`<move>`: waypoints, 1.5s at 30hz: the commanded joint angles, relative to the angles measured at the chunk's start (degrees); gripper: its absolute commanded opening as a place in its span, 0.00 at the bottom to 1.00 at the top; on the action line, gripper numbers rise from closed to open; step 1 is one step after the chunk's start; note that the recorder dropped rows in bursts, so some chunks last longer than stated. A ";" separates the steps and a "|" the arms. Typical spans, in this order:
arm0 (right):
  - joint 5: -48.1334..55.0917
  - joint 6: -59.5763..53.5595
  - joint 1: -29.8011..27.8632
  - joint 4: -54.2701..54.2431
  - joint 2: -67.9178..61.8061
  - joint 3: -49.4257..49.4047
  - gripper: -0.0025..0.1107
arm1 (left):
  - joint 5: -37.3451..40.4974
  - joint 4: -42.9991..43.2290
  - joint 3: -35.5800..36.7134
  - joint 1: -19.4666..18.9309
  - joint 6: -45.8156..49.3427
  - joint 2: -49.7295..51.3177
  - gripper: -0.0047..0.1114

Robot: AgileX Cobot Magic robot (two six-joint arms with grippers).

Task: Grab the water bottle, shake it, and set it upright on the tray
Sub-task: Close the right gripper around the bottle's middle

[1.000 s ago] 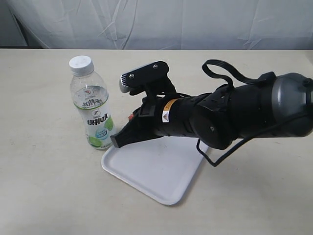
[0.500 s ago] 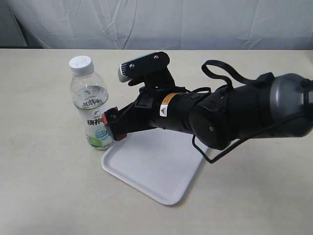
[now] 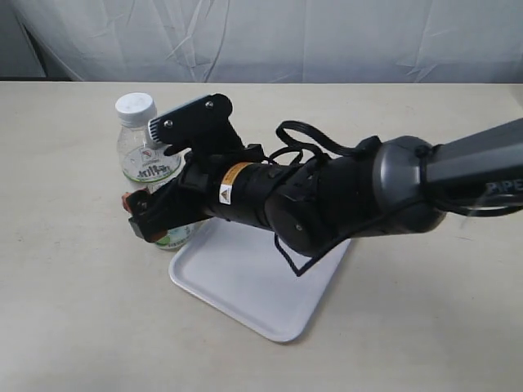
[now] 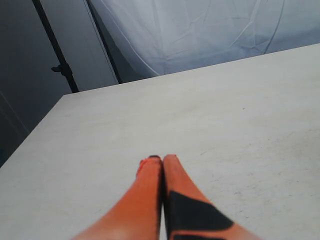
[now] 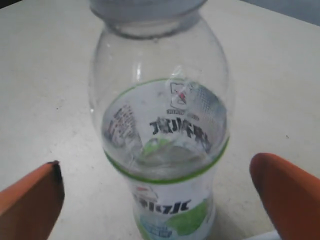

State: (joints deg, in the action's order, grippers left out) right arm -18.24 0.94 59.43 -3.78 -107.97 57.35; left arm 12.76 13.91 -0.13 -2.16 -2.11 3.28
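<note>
Right jaws, spread wide, have advanced to flank the water bottle point(image 5: 162, 145), upright, cap up, beside the tray point(image 3: 245, 286); left jaws pressed together.

Low tray point(image 3: 245, 286) just beside water bottle point(image 3: 147, 157)

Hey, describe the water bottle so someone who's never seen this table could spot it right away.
On the beige table lies a white tray; the water bottle stands upright on the tabletop, just off the tray's left corner in the exterior view. It is the only clear container, with a white cap and a green-and-white label.
</note>
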 commanded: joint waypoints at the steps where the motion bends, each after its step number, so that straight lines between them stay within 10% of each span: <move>1: -0.18 -0.30 0.04 0.44 -2.83 4.37 0.94 | -0.85 0.31 0.13 -0.05 -0.47 -0.24 0.04; 26: 3.45 -0.94 0.04 -2.31 -12.31 17.28 0.92 | -0.85 0.31 0.13 -0.05 -0.47 -0.24 0.04; 29: 3.89 -0.94 0.04 -2.31 -12.31 17.28 0.69 | -0.85 0.31 0.13 -0.05 -0.47 -0.24 0.04; 34: 8.24 -0.94 0.04 -2.31 -12.31 17.28 0.02 | -0.85 0.31 0.13 -0.05 -0.47 -0.24 0.04; 45: 20.68 -1.64 0.04 -2.39 -1.47 16.59 0.01 | -0.85 0.31 0.13 -0.05 -0.47 -0.24 0.04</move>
State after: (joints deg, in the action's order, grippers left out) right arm 0.31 0.00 59.55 -6.98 -114.88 74.26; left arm 12.76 13.91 -0.13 -2.16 -2.11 3.28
